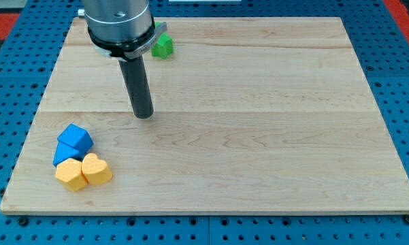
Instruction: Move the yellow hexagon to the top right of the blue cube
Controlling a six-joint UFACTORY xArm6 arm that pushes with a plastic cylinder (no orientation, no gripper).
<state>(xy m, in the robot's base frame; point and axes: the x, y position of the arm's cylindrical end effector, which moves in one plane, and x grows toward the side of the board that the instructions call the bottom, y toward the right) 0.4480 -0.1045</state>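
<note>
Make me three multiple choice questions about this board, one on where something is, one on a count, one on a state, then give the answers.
1. Where is the green block?
A. the view's top, beside the arm
B. the view's bottom right
C. the centre

2. How many yellow blocks are on the board?
A. one
B. two
C. four

3. Is my tip touching any block?
A. yes, the blue cube
B. yes, the yellow hexagon
C. no, it is apart from all

Answers:
1. A: it sits near the top edge, just right of the arm.
2. B: the yellow hexagon and a yellow heart lie side by side.
3. C: bare wood separates it from the blue cube and the cluster at the view's bottom left.
</note>
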